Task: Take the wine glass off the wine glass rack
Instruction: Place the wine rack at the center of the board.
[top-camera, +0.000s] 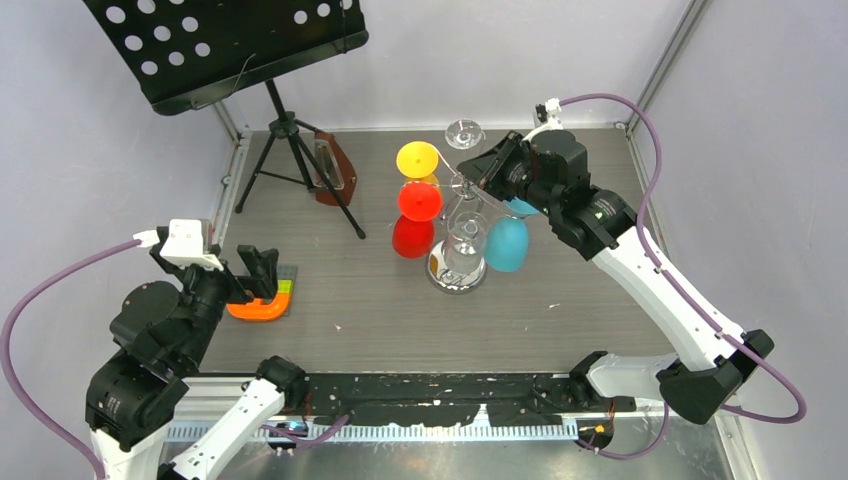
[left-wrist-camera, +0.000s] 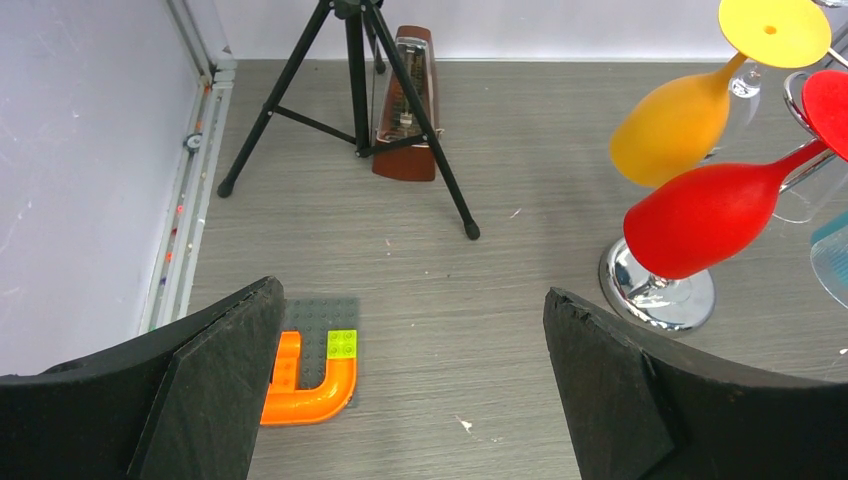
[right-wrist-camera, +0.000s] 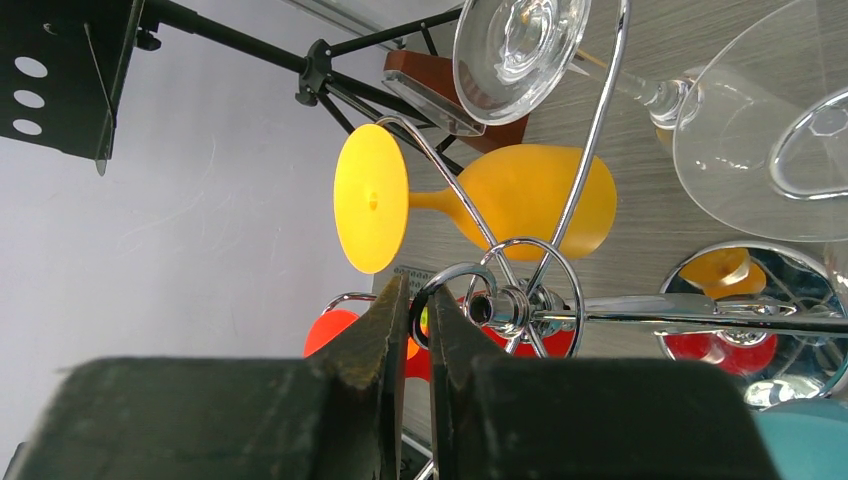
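Wine glass rack (top-camera: 456, 278): chrome wire stand, upright at the centre of the top view. Its round mirror base rests on the grey table (top-camera: 380, 310), and a thin post carries scroll arms at the top.
Clear wine glass (right-wrist-camera: 520, 45): hangs upside down on the rack. In the right wrist view its foot is at top centre and its bowl at the upper right.
Yellow wine glass (top-camera: 417, 160): hangs on the rack, up and left of the post in the top view.
Red wine glass (left-wrist-camera: 700, 220): hangs on the rack just below the yellow one in the top view. In the left wrist view its bowl lies in front of the rack's base, at the right of the frame.
Teal wine glass (top-camera: 507, 245): hangs on the rack, right of the post. Its foot is partly hidden under the right arm's wrist.
Right gripper (right-wrist-camera: 418, 290): at the top of the rack. The jaws are closed to a narrow slit, and a curl of the rack's wire runs into that slit and is pinched there.
Left gripper (left-wrist-camera: 410, 290): jaws spread wide and holding nothing, at the lower left of the top view, well apart from the rack.
Orange U-shaped piece (left-wrist-camera: 310, 395): lies on a grey studded plate (left-wrist-camera: 322, 312) with a green brick (left-wrist-camera: 342, 344), low in the left wrist view beside the left finger.
Music stand (top-camera: 225, 45): black with a perforated desk, at the upper left of the top view. Its tripod stands on the table.
Metronome (left-wrist-camera: 405, 110): brown, just beside the tripod legs.
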